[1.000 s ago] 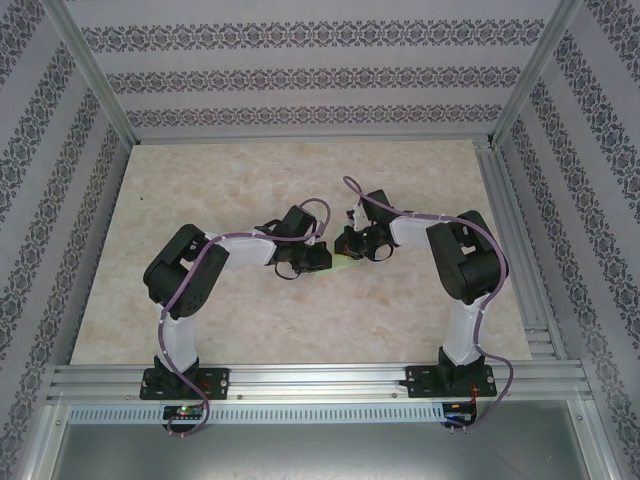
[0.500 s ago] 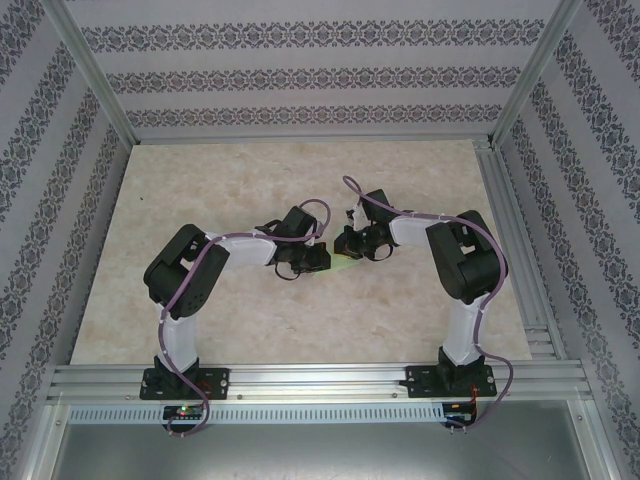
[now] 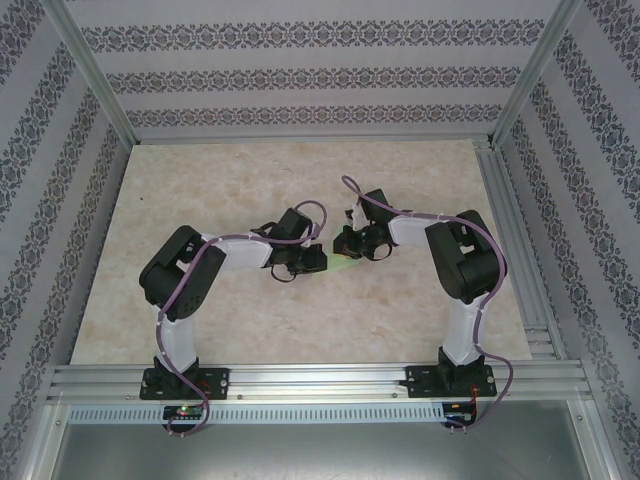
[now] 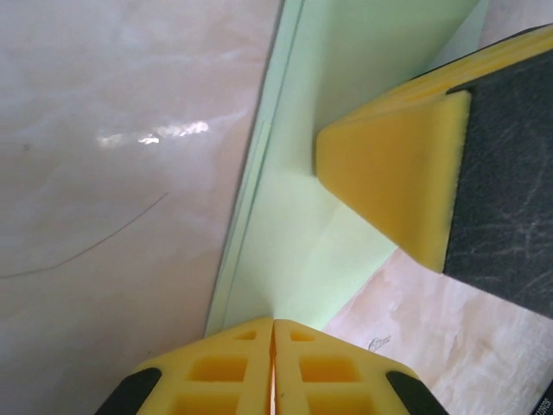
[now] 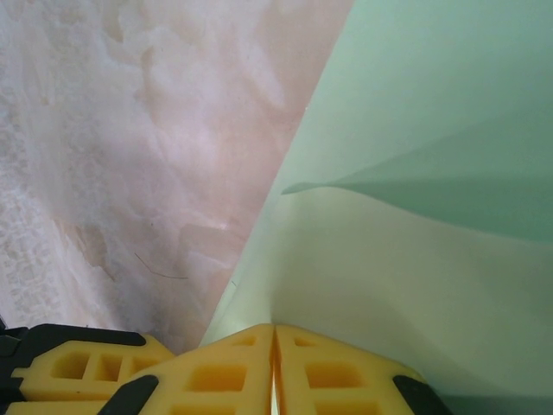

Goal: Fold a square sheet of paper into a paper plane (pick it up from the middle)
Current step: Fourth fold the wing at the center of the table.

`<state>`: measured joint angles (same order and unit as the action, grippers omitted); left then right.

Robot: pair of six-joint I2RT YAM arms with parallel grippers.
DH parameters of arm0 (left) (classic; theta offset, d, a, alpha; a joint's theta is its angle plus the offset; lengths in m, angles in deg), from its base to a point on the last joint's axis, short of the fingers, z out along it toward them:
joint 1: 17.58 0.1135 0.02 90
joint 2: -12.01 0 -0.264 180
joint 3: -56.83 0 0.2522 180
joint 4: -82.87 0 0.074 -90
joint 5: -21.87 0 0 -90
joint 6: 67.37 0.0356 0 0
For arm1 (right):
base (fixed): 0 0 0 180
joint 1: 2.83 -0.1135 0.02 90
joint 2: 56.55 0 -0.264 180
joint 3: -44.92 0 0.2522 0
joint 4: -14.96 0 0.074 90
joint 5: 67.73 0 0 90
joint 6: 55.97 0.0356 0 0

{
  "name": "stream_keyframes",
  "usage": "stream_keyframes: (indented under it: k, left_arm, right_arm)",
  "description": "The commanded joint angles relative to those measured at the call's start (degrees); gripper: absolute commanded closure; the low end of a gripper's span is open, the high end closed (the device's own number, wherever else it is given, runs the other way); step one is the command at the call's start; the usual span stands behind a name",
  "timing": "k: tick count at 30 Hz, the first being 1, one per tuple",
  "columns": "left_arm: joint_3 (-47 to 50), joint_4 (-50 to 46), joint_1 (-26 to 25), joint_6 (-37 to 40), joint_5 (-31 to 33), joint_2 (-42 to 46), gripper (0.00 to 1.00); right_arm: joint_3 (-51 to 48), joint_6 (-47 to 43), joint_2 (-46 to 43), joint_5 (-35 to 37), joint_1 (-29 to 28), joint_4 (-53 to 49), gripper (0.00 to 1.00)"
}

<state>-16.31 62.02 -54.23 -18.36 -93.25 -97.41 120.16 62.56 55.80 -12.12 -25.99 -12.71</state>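
On desk (image 3: 250, 170), centrally: paper (image 4: 298, 216), part-folded, pressed down under shut left claw (image 4: 273, 327) and right claw (image 5: 275, 330); keep steady, crease evenly, avoid tearing.

A pale, marble-patterned tabletop (image 3: 200, 190) sits inside an enclosure. Its walls (image 3: 300, 80) are papered white with horizontal bands of dark ornamental print, and bare aluminium posts (image 3: 92, 78) slant up at the back corners. Aluminium rails (image 3: 320, 380) cross the near edge above a dull grey metal panel (image 3: 320, 450). Up close, the glossy tabletop shows a bright glint (image 4: 151, 134) and a thin curved scratch (image 4: 86, 246).
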Motion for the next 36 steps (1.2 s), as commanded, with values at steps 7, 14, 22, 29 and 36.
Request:
stream_keyframes:
  k: [7,14,22,29,36]
  left_arm:
    - [1.54,-1.78,0.96,0.49,-1.94,4.79,0.85]
    - [0.8,-3.16,0.05,0.97,-2.31,3.65,0.85]
    - [-0.39,-7.47,0.17,1.57,1.39,1.46,0.88]
    - [-0.44,-9.21,0.17,2.02,2.89,0.62,0.89]
    - [-0.87,-13.14,0.17,3.15,5.52,0.13,0.89]
  right_arm:
    - [-1.62,-1.16,5.02,9.43,-0.49,-3.53,0.89]
    - [-1.44,-1.05,5.37,9.43,-0.57,-3.65,0.89]
    - [-1.28,-1.17,5.59,9.66,-0.66,-4.0,0.89]
    - [-1.09,-1.25,5.81,9.7,-0.66,-4.26,0.89]
    - [-0.92,-1.2,5.95,9.78,-0.67,-4.47,0.89]
